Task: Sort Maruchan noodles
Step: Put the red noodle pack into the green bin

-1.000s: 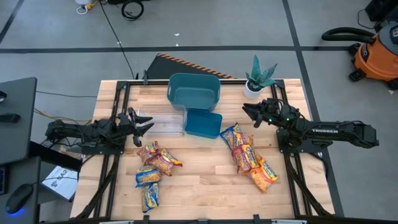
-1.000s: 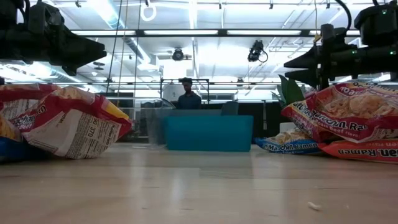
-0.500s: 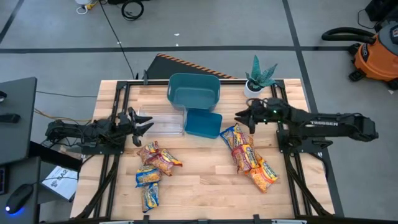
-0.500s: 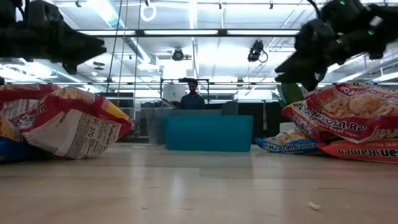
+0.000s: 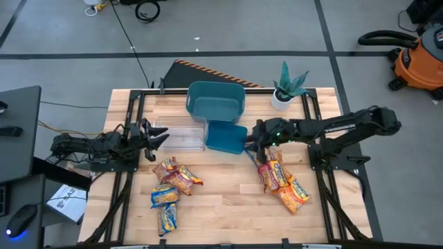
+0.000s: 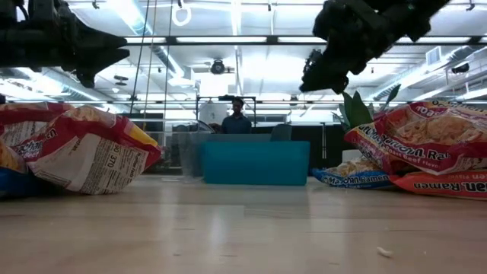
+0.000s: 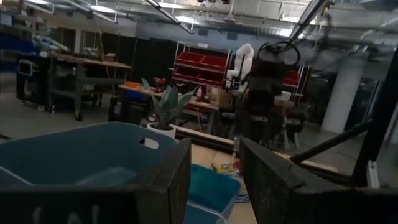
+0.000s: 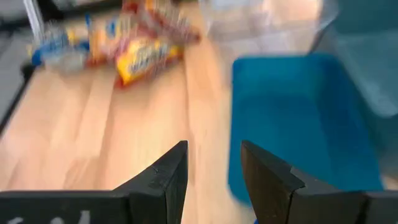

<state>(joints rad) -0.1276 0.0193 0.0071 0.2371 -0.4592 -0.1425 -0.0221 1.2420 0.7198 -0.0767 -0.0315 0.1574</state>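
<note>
Maruchan noodle packets lie flat in two heaps on the wooden table: red, orange and blue-yellow ones at the left (image 5: 169,188) and at the right (image 5: 278,176). In the low view they show as a left heap (image 6: 76,152) and a right heap (image 6: 418,144). My right gripper (image 5: 251,140) is open and hangs in the air over the far end of the right heap, beside the small teal bin (image 5: 226,136); its wrist view looks down on that bin (image 8: 305,118). My left gripper (image 5: 155,135) waits open beside the clear tray (image 5: 181,133).
A large teal bin (image 5: 216,100) stands at the far middle, touching the small one. A potted plant (image 5: 287,84) sits at the far right corner. Bare wood (image 5: 221,194) lies between the two heaps. A person stands in the room behind (image 6: 237,118).
My right gripper has swung from the table's right side toward the left, to the small teal bin and the far end of the right heap, and has tipped downward. It has stayed open. The packets have kept still and my left gripper has risen and tilted slightly.
</note>
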